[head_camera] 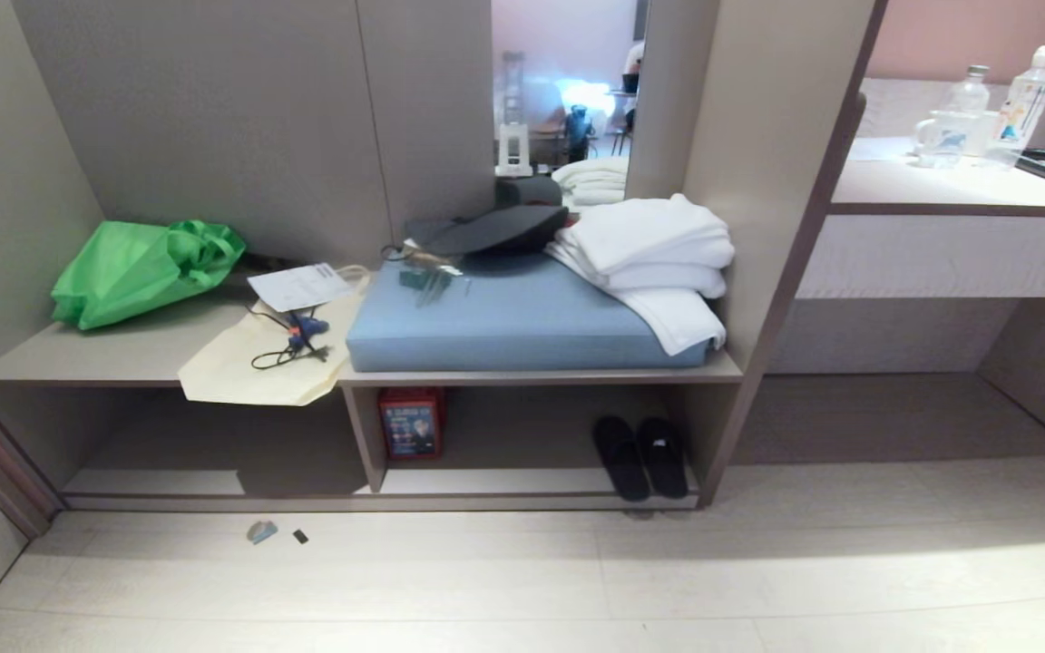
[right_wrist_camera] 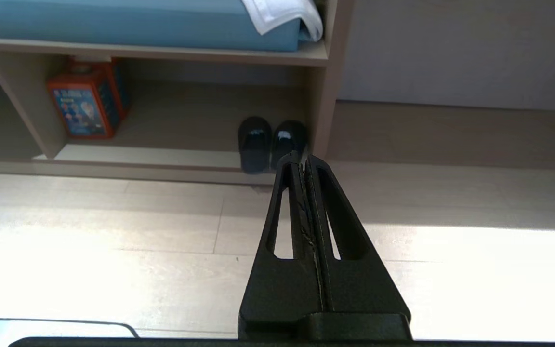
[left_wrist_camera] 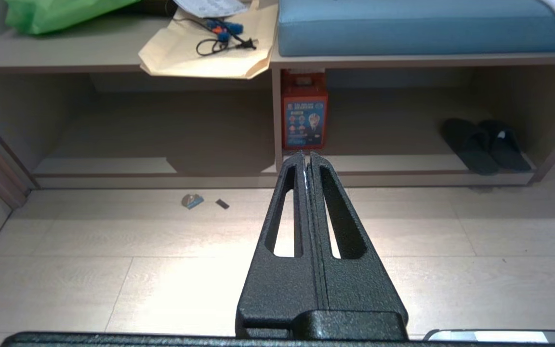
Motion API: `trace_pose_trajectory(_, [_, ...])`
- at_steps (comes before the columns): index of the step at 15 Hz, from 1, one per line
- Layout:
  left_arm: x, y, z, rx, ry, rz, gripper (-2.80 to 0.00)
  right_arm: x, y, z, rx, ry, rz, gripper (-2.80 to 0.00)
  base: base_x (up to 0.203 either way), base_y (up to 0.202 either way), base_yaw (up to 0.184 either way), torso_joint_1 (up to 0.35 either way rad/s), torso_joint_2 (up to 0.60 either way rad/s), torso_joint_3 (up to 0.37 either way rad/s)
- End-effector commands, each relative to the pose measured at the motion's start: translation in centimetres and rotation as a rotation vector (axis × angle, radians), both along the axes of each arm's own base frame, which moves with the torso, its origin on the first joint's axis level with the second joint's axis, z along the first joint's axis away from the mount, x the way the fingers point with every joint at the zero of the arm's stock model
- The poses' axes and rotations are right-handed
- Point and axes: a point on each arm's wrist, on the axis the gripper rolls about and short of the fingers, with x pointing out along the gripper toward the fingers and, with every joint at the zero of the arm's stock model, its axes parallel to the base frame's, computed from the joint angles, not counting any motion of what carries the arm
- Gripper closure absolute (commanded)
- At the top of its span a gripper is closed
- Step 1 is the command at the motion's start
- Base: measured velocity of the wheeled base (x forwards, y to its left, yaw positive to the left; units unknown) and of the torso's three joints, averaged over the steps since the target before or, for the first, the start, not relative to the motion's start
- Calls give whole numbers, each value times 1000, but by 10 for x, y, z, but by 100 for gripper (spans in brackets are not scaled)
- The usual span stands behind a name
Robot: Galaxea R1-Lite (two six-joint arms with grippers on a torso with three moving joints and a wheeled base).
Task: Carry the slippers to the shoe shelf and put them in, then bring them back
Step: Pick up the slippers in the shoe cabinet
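Slippers [head_camera: 641, 456] lie side by side at the right end of the shoe shelf [head_camera: 486, 481], beside its side panel. Left tool [left_wrist_camera: 306, 156] and right tool [right_wrist_camera: 303, 155] hang above the floor, both pressed closed and holding nothing.

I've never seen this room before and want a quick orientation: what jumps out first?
A bright green bag sits at the left end of the bench top, with a blue cushion to its right carrying folded white towels. Below, the slippers lie side by side in the right corner of the shoe shelf, and a red box stands beside its divider.
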Motion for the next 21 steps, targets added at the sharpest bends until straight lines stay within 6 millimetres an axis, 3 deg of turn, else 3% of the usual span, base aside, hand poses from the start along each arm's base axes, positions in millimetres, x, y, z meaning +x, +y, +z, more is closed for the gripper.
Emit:
trace_pose_trajectory(1, [0,0,0,0,1,0,0,0,0,0,-1,1,0,0,0,0,0,2,2,-188])
trace_pose_trajectory(21, [0,0,0,0,1,0,0,0,0,0,2,1,2,0,0,0,0,3,2,-199])
